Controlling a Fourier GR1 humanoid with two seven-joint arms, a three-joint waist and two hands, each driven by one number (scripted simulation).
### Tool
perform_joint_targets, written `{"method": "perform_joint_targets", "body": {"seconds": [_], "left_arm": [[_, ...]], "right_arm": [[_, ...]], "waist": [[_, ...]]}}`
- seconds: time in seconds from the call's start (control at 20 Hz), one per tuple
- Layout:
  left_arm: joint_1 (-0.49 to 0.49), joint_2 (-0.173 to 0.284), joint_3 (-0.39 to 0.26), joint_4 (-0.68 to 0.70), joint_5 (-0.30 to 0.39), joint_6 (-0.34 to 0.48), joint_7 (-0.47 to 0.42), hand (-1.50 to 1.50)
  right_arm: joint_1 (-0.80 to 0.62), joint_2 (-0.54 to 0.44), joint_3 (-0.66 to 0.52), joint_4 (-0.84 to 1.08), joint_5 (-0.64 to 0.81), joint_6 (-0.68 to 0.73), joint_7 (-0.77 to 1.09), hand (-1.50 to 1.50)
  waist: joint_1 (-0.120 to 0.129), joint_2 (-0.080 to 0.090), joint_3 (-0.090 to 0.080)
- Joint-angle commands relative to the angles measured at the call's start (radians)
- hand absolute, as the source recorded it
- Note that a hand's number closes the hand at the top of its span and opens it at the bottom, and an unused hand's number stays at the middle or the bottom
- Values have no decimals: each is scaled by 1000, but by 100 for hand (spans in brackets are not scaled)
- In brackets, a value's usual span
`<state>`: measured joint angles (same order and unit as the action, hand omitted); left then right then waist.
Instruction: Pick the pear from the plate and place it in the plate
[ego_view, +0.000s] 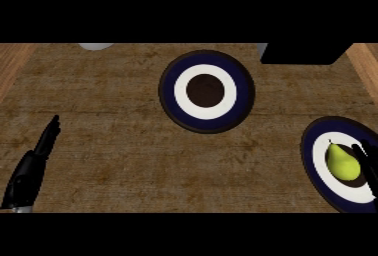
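The pear (342, 162) lies on the near plate (319, 167) at the desk's (133, 150) right edge. The right hand (367, 162) touches its right side, fingers straight. The far plate (207, 91) sits well apart. The left hand (33, 162) rests released, lower left.

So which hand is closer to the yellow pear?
The right hand. Its fingers are right beside the pear, over the plate at the right edge. The left hand rests far across the counter, at the left edge.
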<state>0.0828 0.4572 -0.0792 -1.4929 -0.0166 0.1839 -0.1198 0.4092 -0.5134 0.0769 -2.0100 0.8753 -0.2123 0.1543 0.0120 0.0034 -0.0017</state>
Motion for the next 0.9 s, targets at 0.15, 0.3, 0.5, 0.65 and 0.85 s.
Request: {"method": "perform_joint_targets", "body": {"seconds": [0.15,0.3,0.5,0.65,0.85], "left_arm": [[69,-18,11,-17,-16,-11,-43,0],[5,-4,79,45,3,-51,-37,0],[19,-39,66,25,-31,-56,-37,0],[45,-62,80,-40,-49,-63,7,0],[-48,-78,84,20,-77,-86,49,0]], "right_arm": [[-141,-49,-20,93,79,226,139,-150],[-181,-37,-40,181,77,235,68,-150],[-217,42,19,286,166,199,57,-150],[-265,22,-51,315,129,270,8,-150],[-288,44,-67,361,130,286,-19,-150]], "waist": [[-1,-3,1],[-9,-3,2],[-9,-3,2],[-9,-4,2],[-13,-3,2]]}}
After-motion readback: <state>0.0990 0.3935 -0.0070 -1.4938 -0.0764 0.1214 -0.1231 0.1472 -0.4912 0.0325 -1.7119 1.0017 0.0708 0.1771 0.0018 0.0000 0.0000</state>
